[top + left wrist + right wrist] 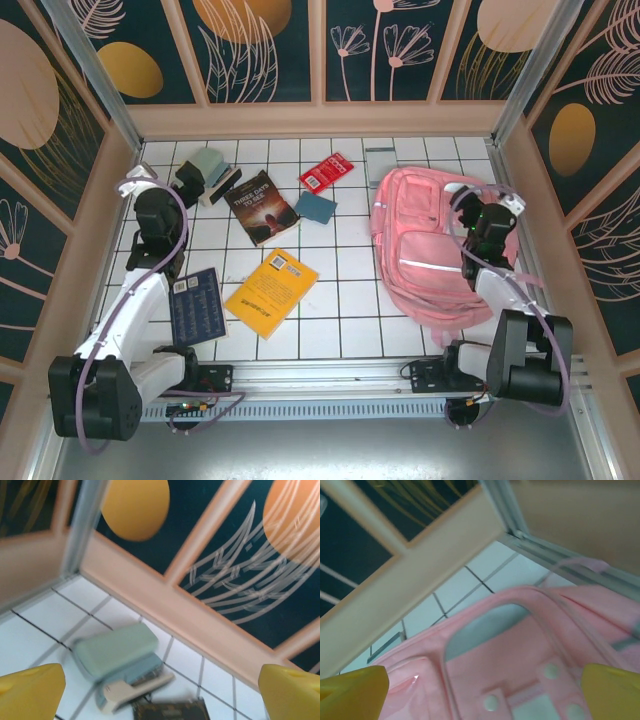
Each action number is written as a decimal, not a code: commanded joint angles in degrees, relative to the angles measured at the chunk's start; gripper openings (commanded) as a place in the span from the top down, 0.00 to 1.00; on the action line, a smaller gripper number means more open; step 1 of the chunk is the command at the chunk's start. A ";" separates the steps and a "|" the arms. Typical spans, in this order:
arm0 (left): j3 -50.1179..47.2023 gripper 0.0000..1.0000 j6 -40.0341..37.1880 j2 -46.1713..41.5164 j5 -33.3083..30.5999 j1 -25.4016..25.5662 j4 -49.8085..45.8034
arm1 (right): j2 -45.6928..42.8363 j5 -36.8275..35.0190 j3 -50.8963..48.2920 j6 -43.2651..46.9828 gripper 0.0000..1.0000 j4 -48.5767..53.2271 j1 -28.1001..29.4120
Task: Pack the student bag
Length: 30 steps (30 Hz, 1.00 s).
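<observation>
Far to the left of the student bag [430, 250], the left pincer [162, 692] is being held wide open above the tabletop [350, 300], and nothing is being gripped between its yellow fingertips [31, 690]. A dark blue book [197, 305] is lying well to the left of the bag, level with the bag's near end. A pale green case [212, 168] is sitting just ahead of that pincer, level with the bag's far end. A yellow book [272, 292] is lying flat between the blue book and the bag, apart from both. A dark-covered book [262, 207] is resting further left of the bag, beside the case. A small teal pad [316, 207] and a red packet [327, 172] are lying near the bag's left side, not touching it. A flat grey item [381, 162] is lying just beside the bag's far left corner. The bag itself is lying flat on the right part of the tabletop, front pockets up. The right pincer [482, 692] is being held fully spread over the bag's right side, and nothing is being clasped by it.
</observation>
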<state>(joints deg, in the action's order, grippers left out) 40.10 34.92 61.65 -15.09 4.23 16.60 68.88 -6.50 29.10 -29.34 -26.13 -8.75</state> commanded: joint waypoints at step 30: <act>-7.18 0.01 4.74 5.88 17.08 8.69 0.70 | 12.13 5.38 9.06 -5.03 0.01 25.24 -0.73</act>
<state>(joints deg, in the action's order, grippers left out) 33.19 40.75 67.29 0.95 12.45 15.25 79.77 -7.01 35.44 -36.34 -0.97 -14.31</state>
